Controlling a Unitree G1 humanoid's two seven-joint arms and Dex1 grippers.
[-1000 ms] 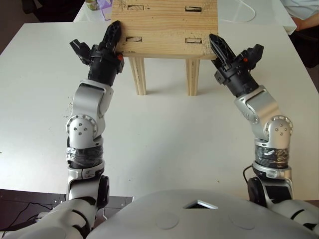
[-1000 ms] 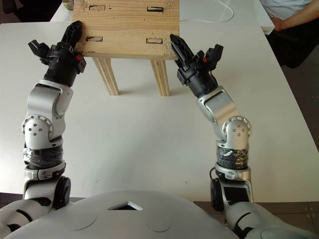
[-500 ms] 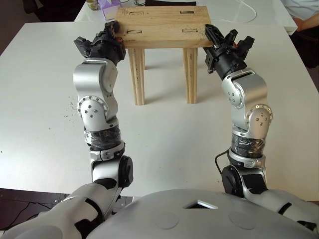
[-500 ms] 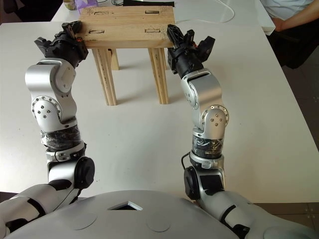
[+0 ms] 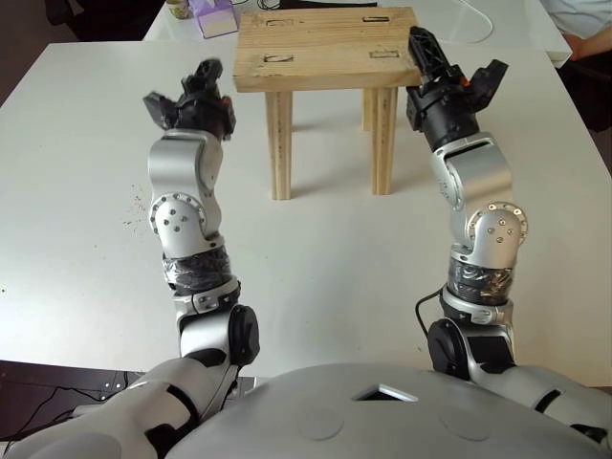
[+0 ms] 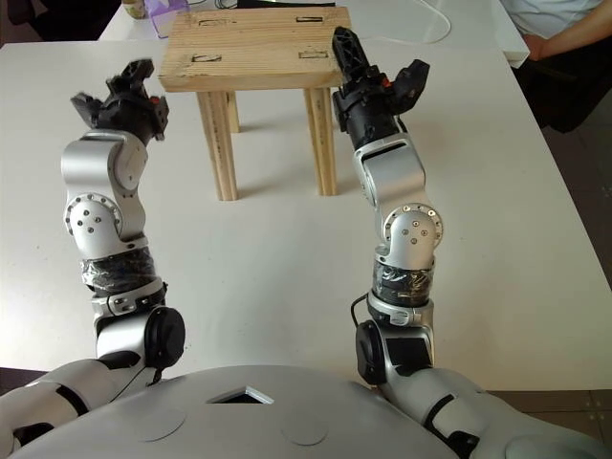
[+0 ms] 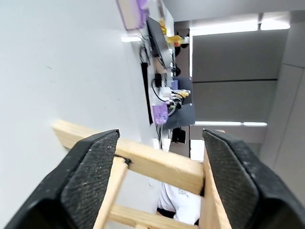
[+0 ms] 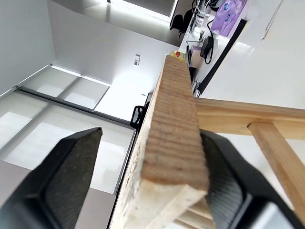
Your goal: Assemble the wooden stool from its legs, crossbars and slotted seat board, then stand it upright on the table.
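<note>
Well, I saw the stool [image 5: 325,57] standing upright on its legs [image 5: 280,143] on the white worktop [image 5: 316,277], toward the far side. My right end effector [image 5: 457,62] was spread wide around the right edge of the seat board [image 8: 174,129], one pad [image 8: 221,181] close against the wood, the other apart from it. My left end effector [image 5: 182,88] hung released too, near the stool's left side, not touching it.

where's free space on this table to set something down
Bare table in front of the stool and out to both side edges. Crowded close beside it, where left gripper and right gripper flank it, and near the purple box.
</note>
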